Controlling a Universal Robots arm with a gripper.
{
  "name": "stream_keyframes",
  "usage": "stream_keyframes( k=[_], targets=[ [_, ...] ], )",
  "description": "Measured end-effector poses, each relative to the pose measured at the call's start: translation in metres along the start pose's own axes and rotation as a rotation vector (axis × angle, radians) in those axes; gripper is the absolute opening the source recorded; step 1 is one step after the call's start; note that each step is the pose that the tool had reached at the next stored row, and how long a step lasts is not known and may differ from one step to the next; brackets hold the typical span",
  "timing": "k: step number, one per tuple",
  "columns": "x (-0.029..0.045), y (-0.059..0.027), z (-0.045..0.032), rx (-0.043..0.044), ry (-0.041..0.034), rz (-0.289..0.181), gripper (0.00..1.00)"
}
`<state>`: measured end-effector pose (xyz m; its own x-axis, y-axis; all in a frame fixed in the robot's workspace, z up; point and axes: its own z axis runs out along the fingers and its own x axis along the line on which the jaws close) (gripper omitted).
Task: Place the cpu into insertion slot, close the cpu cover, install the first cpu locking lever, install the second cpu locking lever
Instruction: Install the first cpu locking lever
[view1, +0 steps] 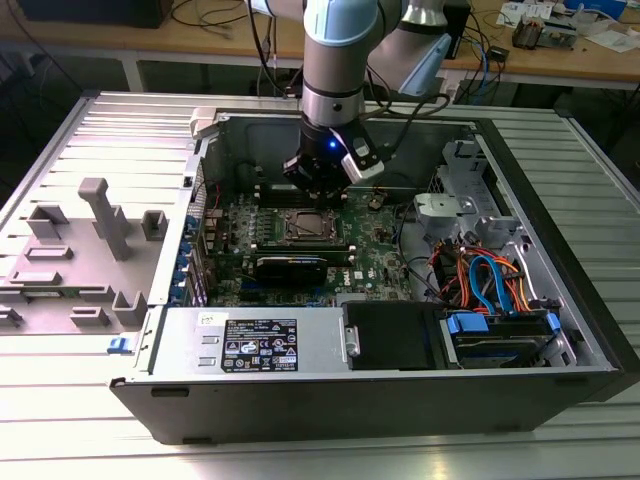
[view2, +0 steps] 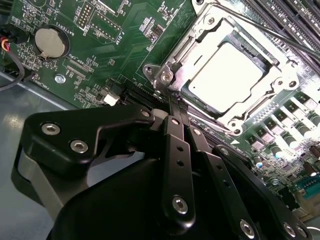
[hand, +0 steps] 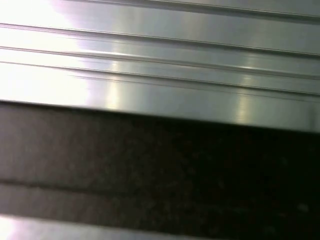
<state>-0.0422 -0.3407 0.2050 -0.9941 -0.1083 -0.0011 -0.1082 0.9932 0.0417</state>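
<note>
On a ribbed metal table (view1: 60, 400) lies the open computer case (view1: 560, 250). The cpu (view2: 226, 70) sits in the insertion slot (view2: 277, 65) under the closed cpu cover (view2: 200, 30). The gripper (view2: 172, 97), its fingers pressed together, touches a locking lever (view2: 240, 20) at the cover's corner; the lever step seems in hand and calls for a careful hooking push.

- Gripper (view1: 322, 185) hangs low inside open computer case (view1: 560, 200), just above insertion slot (view1: 305, 226).
- Graphics card (view1: 290, 268) crowds the slot's near side.
- Cable bundle (view1: 480, 275) fills the exterior view's right.
- Power supply (view1: 255, 342) walls the front.
</note>
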Motion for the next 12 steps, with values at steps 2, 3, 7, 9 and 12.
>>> stream_keyframes(
  k=[2,3,7,9,12],
  targets=[
    [-0.0001,0.0000,0.0002,-0.0003,-0.0002,0.000,0.11],
    [-0.0001,0.0000,0.0002,-0.0003,-0.0002,0.000,0.11],
    [-0.0003,0.0002,-0.0021,-0.0004,-0.0003,0.000,0.11],
    [-0.0009,0.0001,-0.0023,-0.0005,-0.0003,0.000,0.11],
    [-0.0015,0.0003,-0.0024,-0.0003,-0.0002,0.000,0.11]
  ],
)
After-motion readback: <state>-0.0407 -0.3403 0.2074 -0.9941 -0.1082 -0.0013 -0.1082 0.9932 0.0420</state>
